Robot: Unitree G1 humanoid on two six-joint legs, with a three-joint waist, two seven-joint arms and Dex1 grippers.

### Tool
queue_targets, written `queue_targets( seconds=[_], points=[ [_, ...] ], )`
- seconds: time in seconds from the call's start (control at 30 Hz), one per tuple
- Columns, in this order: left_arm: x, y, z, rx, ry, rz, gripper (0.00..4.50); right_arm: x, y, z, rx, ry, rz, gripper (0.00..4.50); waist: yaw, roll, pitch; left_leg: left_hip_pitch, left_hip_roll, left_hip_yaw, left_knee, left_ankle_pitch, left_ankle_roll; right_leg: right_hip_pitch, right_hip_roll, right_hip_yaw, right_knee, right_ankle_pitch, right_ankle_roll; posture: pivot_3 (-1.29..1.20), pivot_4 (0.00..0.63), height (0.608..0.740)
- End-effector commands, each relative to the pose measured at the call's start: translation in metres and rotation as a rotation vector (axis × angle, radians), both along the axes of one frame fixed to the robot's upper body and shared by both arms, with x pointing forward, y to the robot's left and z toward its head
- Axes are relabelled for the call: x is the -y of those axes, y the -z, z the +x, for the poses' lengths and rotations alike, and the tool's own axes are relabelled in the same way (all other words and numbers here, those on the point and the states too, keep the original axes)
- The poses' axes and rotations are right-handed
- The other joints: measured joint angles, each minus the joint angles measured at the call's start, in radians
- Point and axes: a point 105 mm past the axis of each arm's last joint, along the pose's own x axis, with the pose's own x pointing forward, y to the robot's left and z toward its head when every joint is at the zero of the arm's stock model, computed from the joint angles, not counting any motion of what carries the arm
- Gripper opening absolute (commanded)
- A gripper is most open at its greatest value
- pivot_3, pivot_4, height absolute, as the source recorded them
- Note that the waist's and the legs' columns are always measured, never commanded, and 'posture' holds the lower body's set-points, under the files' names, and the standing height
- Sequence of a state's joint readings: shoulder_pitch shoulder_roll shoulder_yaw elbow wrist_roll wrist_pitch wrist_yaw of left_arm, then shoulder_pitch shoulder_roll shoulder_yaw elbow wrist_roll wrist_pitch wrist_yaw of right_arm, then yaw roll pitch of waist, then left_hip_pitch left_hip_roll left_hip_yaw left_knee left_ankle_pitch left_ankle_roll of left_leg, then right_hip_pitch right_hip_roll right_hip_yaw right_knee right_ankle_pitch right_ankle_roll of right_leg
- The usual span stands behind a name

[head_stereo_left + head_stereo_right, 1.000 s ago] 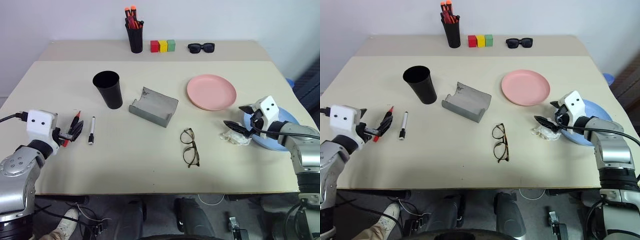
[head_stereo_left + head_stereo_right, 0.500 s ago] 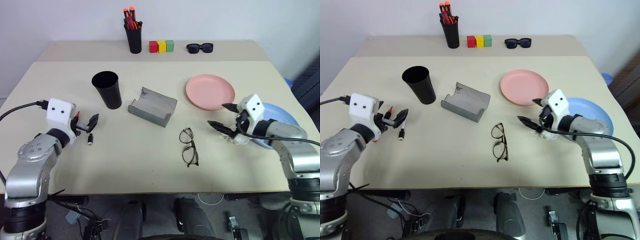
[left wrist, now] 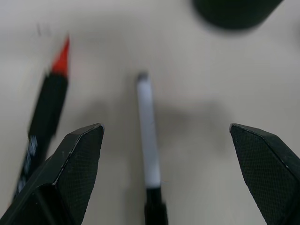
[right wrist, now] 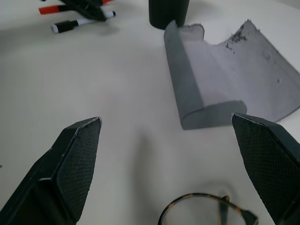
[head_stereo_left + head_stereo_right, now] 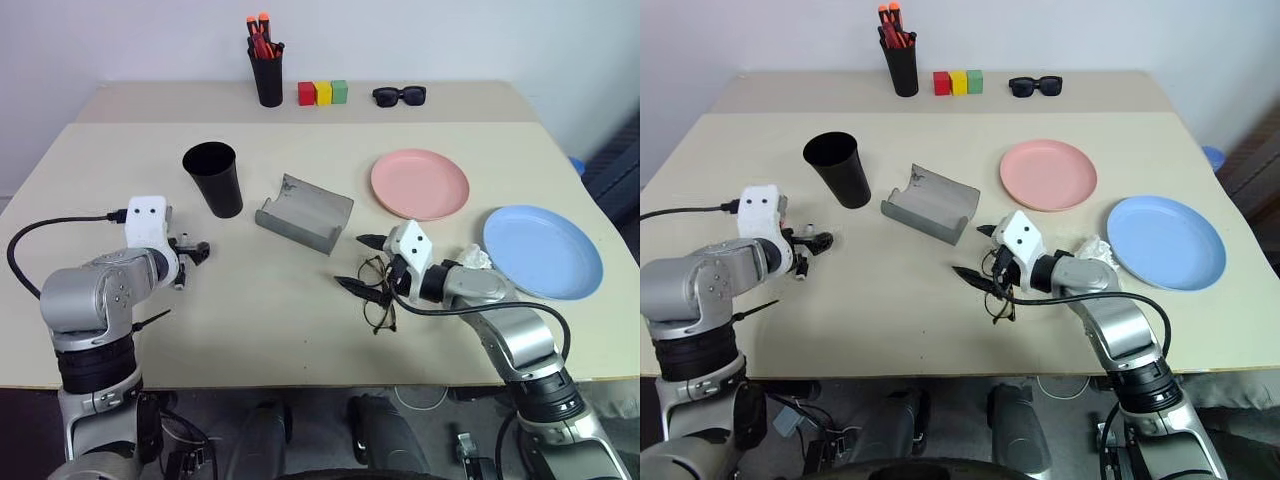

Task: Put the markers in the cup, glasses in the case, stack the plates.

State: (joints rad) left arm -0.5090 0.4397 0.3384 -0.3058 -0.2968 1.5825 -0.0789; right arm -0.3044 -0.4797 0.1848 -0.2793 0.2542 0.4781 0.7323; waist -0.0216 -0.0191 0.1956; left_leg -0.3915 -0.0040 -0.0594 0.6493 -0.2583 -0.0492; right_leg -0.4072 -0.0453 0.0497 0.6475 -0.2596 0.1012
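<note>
- Left wrist view: your left pincer [image 3: 165,178] is spread over the white marker [image 3: 148,140]; pinch it next.
- Your right pincer [image 5: 985,255], spread, hovers over the glasses [image 5: 1000,292].

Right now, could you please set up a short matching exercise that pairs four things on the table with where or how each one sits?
Things:
1. grey felt glasses case
2. salmon pink round plate
3. white marker with black ends
4. thin dark-rimmed eyeglasses

Places or states:
A. lying between the open left gripper's fingers
B. flap lid open, near the middle of the table
C. just under the open right gripper
D. apart from the light blue round plate, not stacked

Pairs: 1-B, 2-D, 3-A, 4-C
</note>
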Motion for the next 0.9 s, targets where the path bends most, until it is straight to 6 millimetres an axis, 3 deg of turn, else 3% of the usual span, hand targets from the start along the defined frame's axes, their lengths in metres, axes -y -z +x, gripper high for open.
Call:
queue_targets(
  seconds=[0.03,0.1,0.2,0.33,0.43,0.6,0.77,0.9],
  points=[
    [-0.007,0.005,-0.002,-0.041,-0.039,-0.028,4.42,-0.013,-0.013,0.000,0.069,-0.024,0.018,4.50,0.000,0.000,0.000,0.000,0.000,0.000,0.000,0.000,0.000,0.000,0.000,0.000,0.000,0.000,0.000,0.00,0.150,0.740],
    [-0.007,0.012,-0.003,-0.072,-0.037,-0.041,4.42,-0.014,-0.014,0.003,0.079,-0.017,0.024,4.50,0.001,0.001,0.000,0.001,0.000,0.000,-0.001,0.000,-0.001,0.000,0.000,0.000,0.000,0.000,0.000,0.00,0.150,0.740],
    [-0.004,0.016,-0.004,-0.091,-0.015,-0.045,3.58,-0.015,-0.015,0.005,0.087,-0.007,0.028,4.50,0.001,0.001,-0.001,0.001,0.000,0.000,-0.001,0.002,-0.003,0.000,-0.001,0.000,0.000,0.000,0.000,0.00,0.150,0.740],
    [-0.008,0.014,-0.003,-0.084,-0.043,-0.043,1.70,-0.015,-0.013,0.006,0.090,0.002,0.025,4.50,0.003,0.001,-0.001,0.001,0.000,0.000,-0.001,0.002,-0.003,0.000,-0.001,0.000,0.000,0.000,0.000,0.00,0.150,0.740],
    [-0.014,-0.007,0.005,0.031,-0.082,0.000,0.14,-0.017,-0.012,0.007,0.092,0.002,0.025,4.50,0.005,0.001,-0.001,0.001,0.000,0.000,-0.001,0.002,-0.003,0.001,-0.001,0.000,0.000,0.000,0.000,0.00,0.150,0.740],
    [-0.026,-0.061,0.018,0.357,-0.100,0.076,0.05,-0.018,-0.016,0.008,0.099,0.000,0.034,4.50,0.005,0.000,0.000,0.000,0.000,0.000,-0.001,0.002,-0.005,0.000,-0.001,0.000,0.000,0.000,0.000,0.00,0.150,0.740],
    [-0.053,-0.130,0.020,0.733,-0.233,0.173,0.05,-0.019,-0.021,0.011,0.107,-0.003,0.050,4.50,0.004,-0.001,0.000,0.000,0.000,0.000,-0.002,0.003,-0.005,-0.001,-0.001,0.000,0.000,0.000,0.000,0.00,0.150,0.740],
    [-0.044,-0.162,0.026,0.907,-0.257,0.378,0.05,-0.023,-0.031,0.019,0.150,0.027,0.086,4.50,0.006,-0.001,0.000,0.000,0.000,0.000,-0.002,0.003,-0.005,0.000,-0.001,0.000,-0.001,0.000,0.000,0.00,0.150,0.740]
  ],
)
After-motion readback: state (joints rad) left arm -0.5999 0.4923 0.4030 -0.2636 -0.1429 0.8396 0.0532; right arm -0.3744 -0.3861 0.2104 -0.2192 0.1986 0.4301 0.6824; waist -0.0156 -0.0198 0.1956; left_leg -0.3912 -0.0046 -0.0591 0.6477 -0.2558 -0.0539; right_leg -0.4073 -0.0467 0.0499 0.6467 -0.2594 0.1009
